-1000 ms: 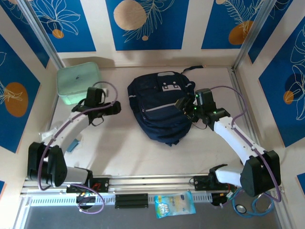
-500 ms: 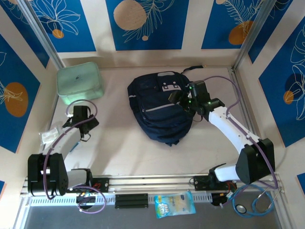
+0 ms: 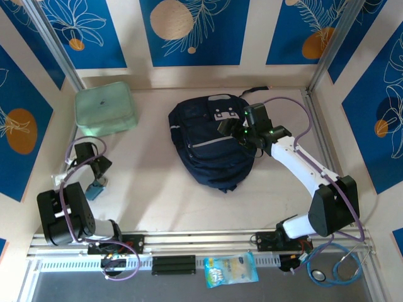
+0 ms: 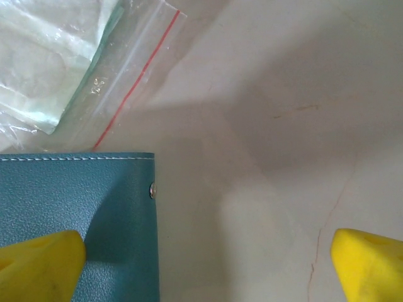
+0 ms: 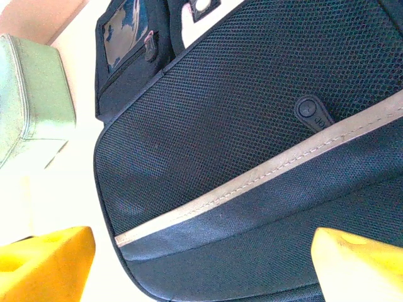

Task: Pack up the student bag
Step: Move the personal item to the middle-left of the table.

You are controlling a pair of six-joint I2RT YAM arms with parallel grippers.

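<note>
The student bag [image 3: 211, 141], a dark navy backpack with white patches and a pale stripe [image 5: 264, 176], lies flat mid-table. My right gripper [image 3: 236, 130] hovers open over the bag's right side; its yellow fingertips [image 5: 44, 264] frame the mesh panel with nothing between them [image 5: 201, 267]. My left gripper [image 3: 93, 171] is at the table's left side, open [image 4: 208, 270]. It sits just above a teal leather case [image 4: 75, 220] beside a clear zip bag [image 4: 82, 69]. One left fingertip [image 4: 38, 264] is over the case. The teal case [image 3: 96, 189] shows below the left gripper.
A mint green lidded box [image 3: 105, 108] stands at the back left, also at the left edge of the right wrist view [image 5: 28, 94]. A snack packet [image 3: 231, 269] lies on the front rail and a stethoscope [image 3: 334, 267] at the front right. Patterned walls enclose the table.
My left arm has pulled back from beside the green box to the left near side, over the teal case. My right gripper has shifted up and left along the bag.
</note>
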